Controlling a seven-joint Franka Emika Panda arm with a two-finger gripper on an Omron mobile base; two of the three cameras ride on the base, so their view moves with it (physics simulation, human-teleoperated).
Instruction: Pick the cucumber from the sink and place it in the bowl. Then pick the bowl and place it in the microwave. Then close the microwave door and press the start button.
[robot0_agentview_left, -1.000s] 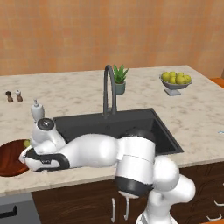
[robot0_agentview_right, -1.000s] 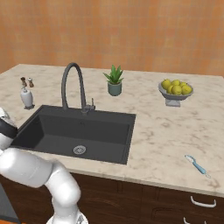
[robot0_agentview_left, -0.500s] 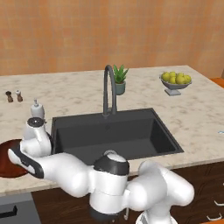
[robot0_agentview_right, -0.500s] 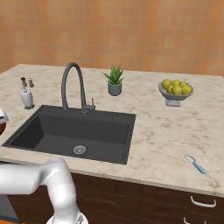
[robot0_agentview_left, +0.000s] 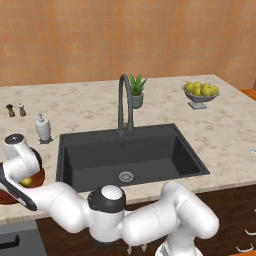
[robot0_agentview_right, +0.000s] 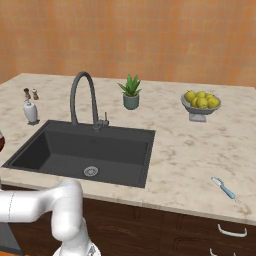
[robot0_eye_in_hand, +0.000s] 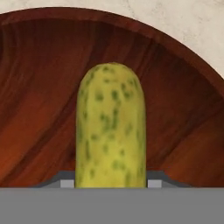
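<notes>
The claw (robot0_eye_in_hand: 111, 183) is partly open, its two tips just showing on either side of the cucumber (robot0_eye_in_hand: 110, 127), which stands between them and reaches out ahead of it. From the hand view the jaws look closed against the cucumber's sides, so the claw has hold of it. Directly beyond the claw lies the glossy reddish-brown inside of the bowl (robot0_eye_in_hand: 39, 109), its rim curving across the far side with pale speckled tabletop (robot0_eye_in_hand: 192, 22) past that.

In the left base view the cucumber (robot0_agentview_left: 26, 182) shows as a small yellow-green spot over the bowl (robot0_agentview_left: 37, 176), with the arm's wrist reaching down over it at the tabletop's (robot0_agentview_left: 90, 100) near left edge. I cannot tell from the pictures whether the cucumber touches the bowl's floor or hangs just above it.

To the claw's right sits the sink (robot0_agentview_left: 131, 154), a dark basin with a round metal drain (robot0_agentview_left: 126, 176) and a tall arched faucet (robot0_agentview_left: 125, 102) at its back edge. Behind the claw stands a small white soap bottle (robot0_agentview_left: 43, 128), and further back two little shakers (robot0_agentview_left: 15, 109). Far off to the right, a potted plant (robot0_agentview_left: 136, 91) stands behind the faucet and a grey pedestal bowl (robot0_agentview_left: 200, 98) holds round yellow-green fruits (robot0_agentview_left: 201, 89). A small blue-handled tool (robot0_agentview_right: 226, 189) lies on the tabletop well right of the sink.
</notes>
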